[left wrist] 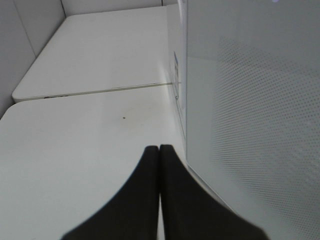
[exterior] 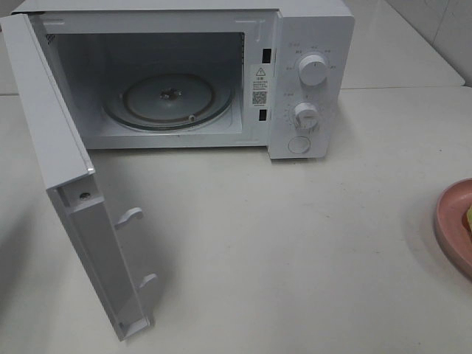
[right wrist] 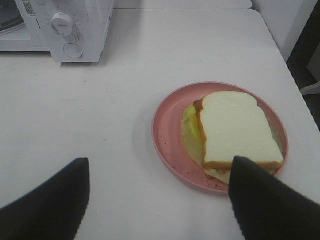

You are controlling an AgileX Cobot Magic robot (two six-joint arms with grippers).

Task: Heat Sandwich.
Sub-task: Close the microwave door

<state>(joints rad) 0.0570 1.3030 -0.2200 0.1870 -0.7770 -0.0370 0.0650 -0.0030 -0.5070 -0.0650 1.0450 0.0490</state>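
The sandwich [right wrist: 235,131], white bread with a tan crust and yellow-green filling showing at its edge, lies on a round pink plate [right wrist: 167,132]. In the high view only the plate's rim [exterior: 451,221] and a sliver of the sandwich [exterior: 467,218] show at the right edge. My right gripper [right wrist: 159,175] is open, its fingers spread wide above the table, one fingertip [right wrist: 255,185] over the plate's near rim. My left gripper [left wrist: 159,150] is shut and empty, beside the outer face of the microwave door [left wrist: 250,110]. Neither arm appears in the high view.
The white microwave [exterior: 310,81] stands at the back with its door [exterior: 66,184] swung wide open to the left. Its glass turntable [exterior: 168,99] is bare. Two knobs [exterior: 313,71] and a round button sit on its right panel. A table seam runs behind.
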